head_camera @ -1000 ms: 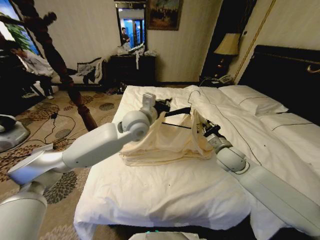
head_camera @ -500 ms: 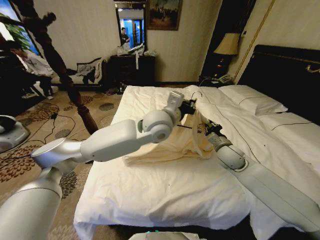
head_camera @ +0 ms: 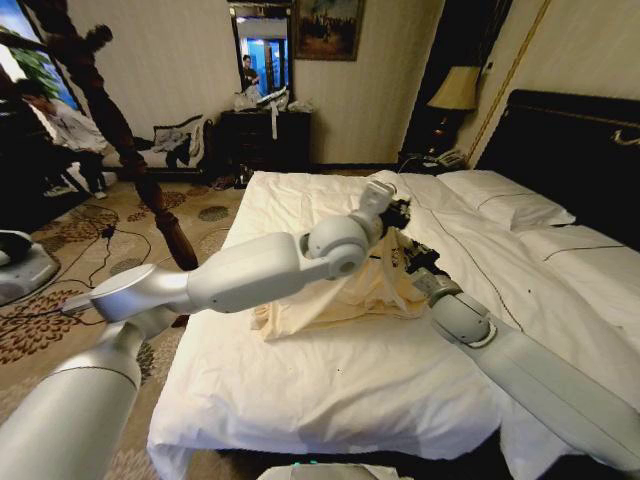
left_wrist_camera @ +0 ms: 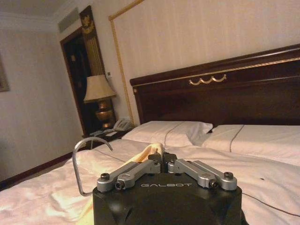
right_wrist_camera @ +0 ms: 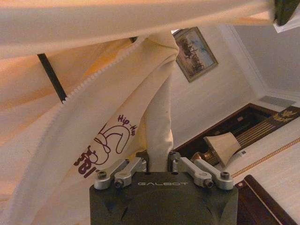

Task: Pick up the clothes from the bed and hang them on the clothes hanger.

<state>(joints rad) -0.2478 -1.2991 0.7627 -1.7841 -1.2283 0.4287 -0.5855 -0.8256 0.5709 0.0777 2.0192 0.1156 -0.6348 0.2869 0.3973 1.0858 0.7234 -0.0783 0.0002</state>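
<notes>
left gripper (head_camera: 398, 212) pinching shirt (head_camera: 330, 300), moved headboard-ward | right gripper (right_wrist_camera: 159, 165) clamps shirt

Left arm stretched forward, left gripper (head_camera: 398, 212) closed; right gripper's jaws clamped on the shirt.

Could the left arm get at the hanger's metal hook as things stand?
Probably yes: the hook stands free beside the left gripper, nothing between them. But that gripper looks shut on the shirt, so it would have to let go first.
</notes>
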